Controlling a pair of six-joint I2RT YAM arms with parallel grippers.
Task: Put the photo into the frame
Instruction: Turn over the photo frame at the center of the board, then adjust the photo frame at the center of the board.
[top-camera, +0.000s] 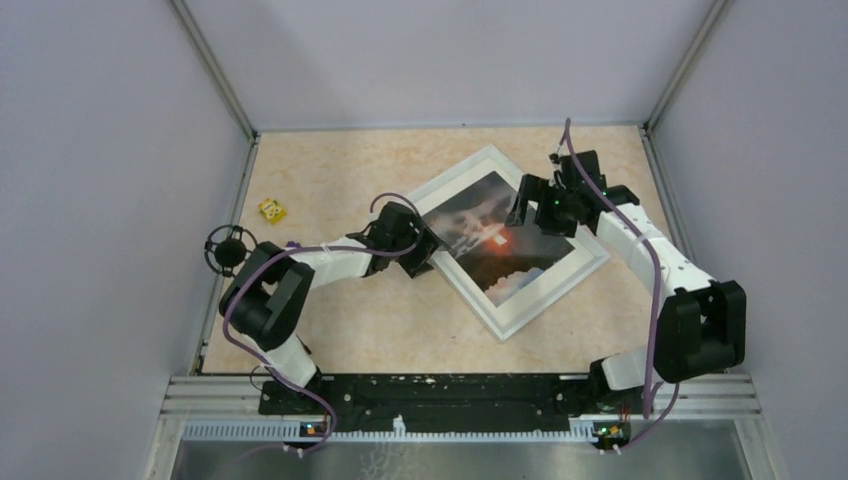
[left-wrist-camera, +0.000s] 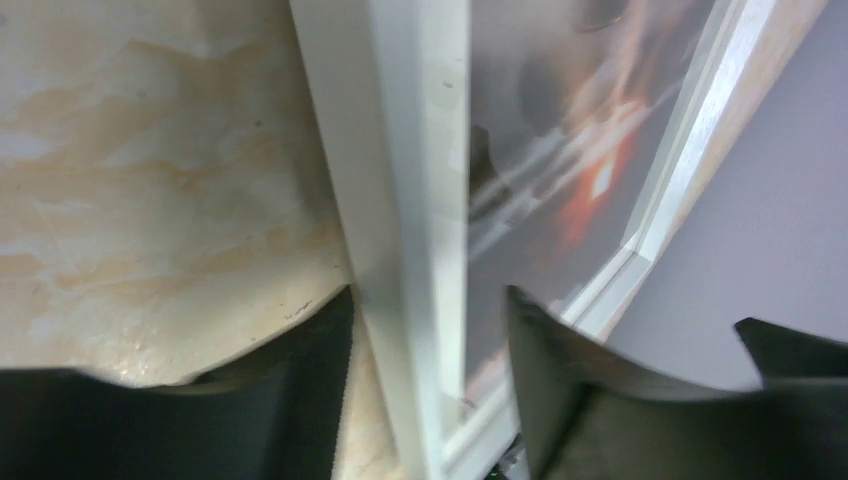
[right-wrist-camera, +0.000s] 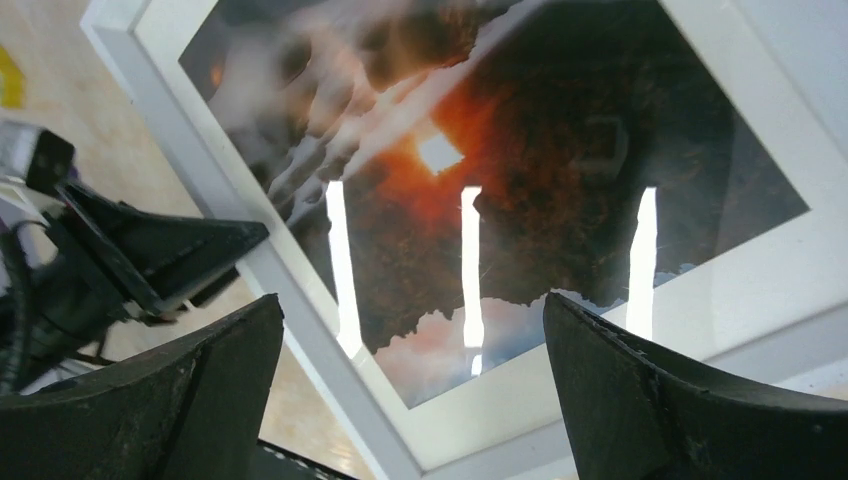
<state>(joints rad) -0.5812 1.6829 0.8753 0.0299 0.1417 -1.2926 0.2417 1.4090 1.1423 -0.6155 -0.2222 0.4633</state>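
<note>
At the frame's near-left bar, the left hand sits astride the white moulding, one finger on the tabletop side and one over the print. Its jaws are parted, with a gap showing, and it grips nothing that I can see. Across from it the right hand hangs wide open and empty above the photo.

My worry is the left hand. If it pulls away sideways instead of lifting, a finger could catch the bar, drag the frame and knock the print askew. The right hand, coming down, could scuff the glossy face or push a corner up.

The photo lies inside the frame, a white border on every side. It is dark, with an orange-red glow, pale mist and bright stripes of reflected light. I cannot tell whether it is fully seated.
</note>
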